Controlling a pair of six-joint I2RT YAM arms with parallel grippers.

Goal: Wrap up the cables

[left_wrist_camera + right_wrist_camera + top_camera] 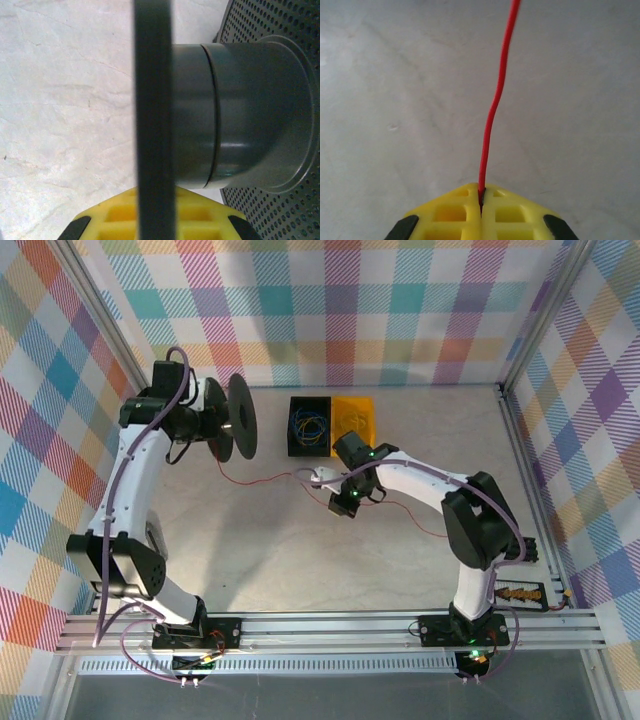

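**Q:** Where does the red cable [270,480] lie, and what holds it?

**A:** In the top view it leaves the underside of the black spool [232,418] in the upper left. It sags across the bare tabletop [300,570] to the centre of the frame, then trails on toward the lower right. In the right wrist view, the yellow jaws of the right gripper [481,202] are clenched on it. The cable emerges from the seam between them and runs straight up the frame. Whether its far end is fastened to the spool cannot be told.

**Q:** Why pinch it mid-length?

**A:** Probably to leave a short, controlled span between grip and spool, which can be guided on turn by turn while the loose tail drags behind. So thin a wire could slip through the jaws or go slack.

**Q:** And the left gripper [155,215]?

**A:** Its jaws are clamped on one flange [152,100] of the spool, seen edge-on as a dark vertical band. The grey hub [195,110] projects to the right. Holding the spool by the flange leaves the hub free to receive windings, and none shows on it in this view.

**Q:** The remaining cables?

**A:** Blue and yellow strands [308,426] lie coiled in the black compartment of the bin [292,405] at top centre, well apart from both grippers.
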